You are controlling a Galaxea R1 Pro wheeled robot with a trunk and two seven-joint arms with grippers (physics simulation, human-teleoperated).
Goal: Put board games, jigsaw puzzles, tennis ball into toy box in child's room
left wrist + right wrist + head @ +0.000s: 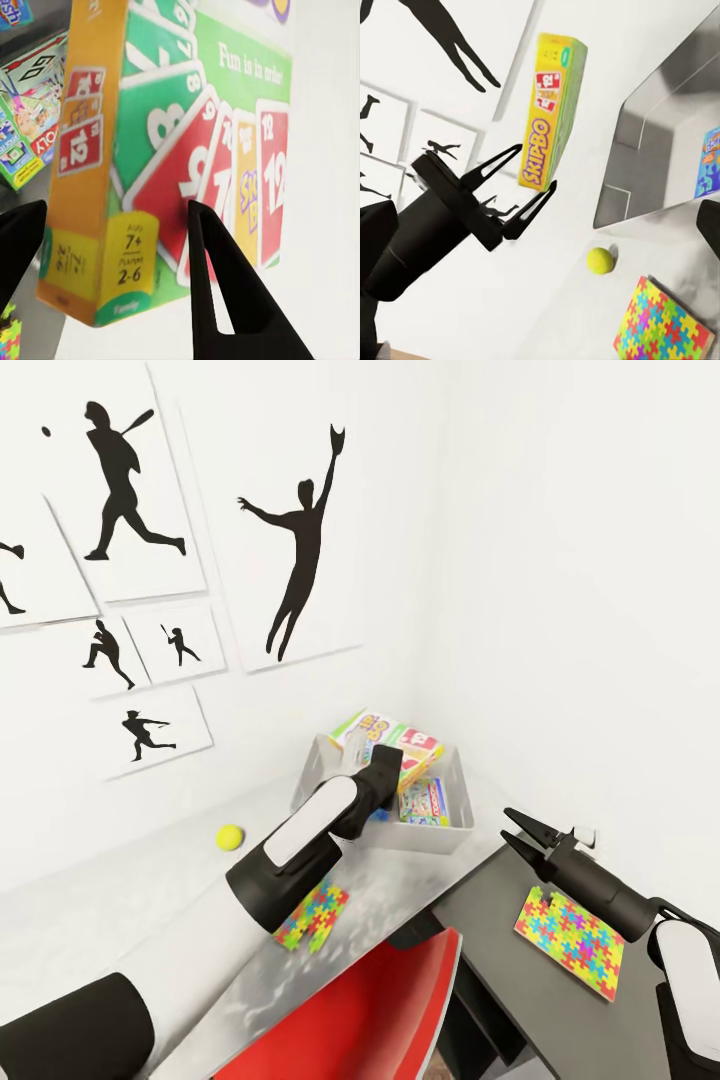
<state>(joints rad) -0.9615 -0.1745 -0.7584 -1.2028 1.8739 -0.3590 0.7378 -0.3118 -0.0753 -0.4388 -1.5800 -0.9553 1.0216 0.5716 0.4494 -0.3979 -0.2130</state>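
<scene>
The shallow light-grey toy box (455, 838) sits in the white wall corner, on the pale grey table top (150, 920); the left claw (521, 187) is gripping, its fingers either side of the green-yellow-red Skip-Bo game box (551, 112) above it, holding it up in the air; the right claw (520, 832) is open and empty, over the bright puzzle sheet (570, 940) on the dark grey section (500, 960); the small yellow-green ball (229, 837) lies near the wall
</scene>
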